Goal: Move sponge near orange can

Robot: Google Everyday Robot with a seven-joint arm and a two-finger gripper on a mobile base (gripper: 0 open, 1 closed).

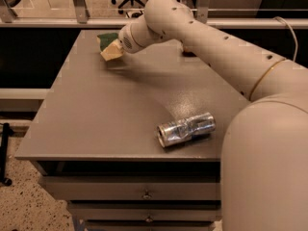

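The sponge, dark green on top with a pale yellow body, is at the far left of the grey table. It is tilted and raised a little above its shadow. My gripper is at the sponge, mostly hidden behind my white wrist, and is shut on it. The orange can is almost wholly hidden behind my arm. Only a small dark coppery patch shows under the arm at the far side of the table.
A dented silver can lies on its side near the table's front edge, right of centre. My arm spans the table's right side. Drawers sit below the front edge. A railing and office chairs stand beyond the far edge.
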